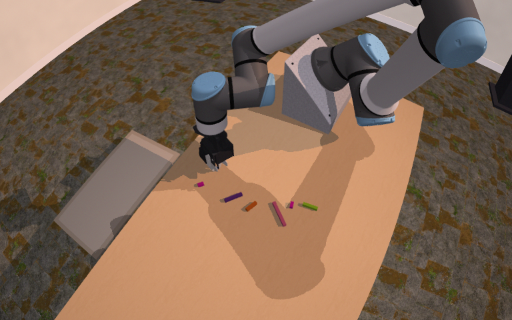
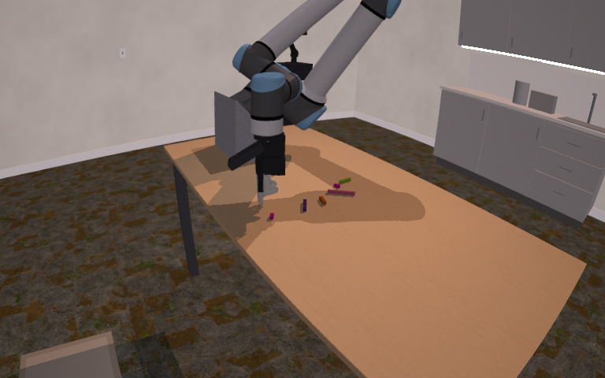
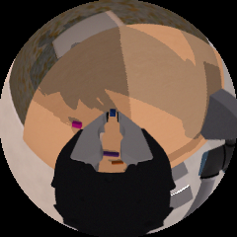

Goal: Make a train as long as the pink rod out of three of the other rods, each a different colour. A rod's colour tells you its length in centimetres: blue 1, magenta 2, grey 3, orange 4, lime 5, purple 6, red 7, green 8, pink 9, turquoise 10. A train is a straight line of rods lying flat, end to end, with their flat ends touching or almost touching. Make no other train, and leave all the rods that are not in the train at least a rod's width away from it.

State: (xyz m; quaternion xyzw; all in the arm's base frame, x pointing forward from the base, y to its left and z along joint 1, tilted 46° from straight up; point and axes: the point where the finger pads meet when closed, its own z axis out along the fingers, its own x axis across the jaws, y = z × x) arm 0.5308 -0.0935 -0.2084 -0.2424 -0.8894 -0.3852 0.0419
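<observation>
The pincer (image 1: pixel 217 168) (image 2: pixel 261 205) (image 3: pixel 113 112) looks released, parted only slightly, the little blue block (image 3: pixel 113 113) directly between its tips (so straight up seems the safest exit).

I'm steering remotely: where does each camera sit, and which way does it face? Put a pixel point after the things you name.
Top: high above the table (image 1: pixel 181 245) (image 2: pixel 401 249) (image 3: pixel 163 69), angled down; shows the arm (image 1: pixel 328 22) (image 2: pixel 343 53) and gripper (image 1: pixel 221 166) (image 2: pixel 261 205) (image 3: pixel 113 112).
Exterior: outside the table, looking obliquely down across it towards the arm, cabinets (image 2: pixel 504 129) at picture right; shows arm and gripper.
Wrist: at the gripper, looking past its fingers to the table; the blue rod (image 3: pixel 113 113) shows between the fingertips.
Top and exterior share the pink rod (image 1: pixel 279 213) (image 2: pixel 341 193) and lime rod (image 1: pixel 309 206) (image 2: pixel 344 180).
</observation>
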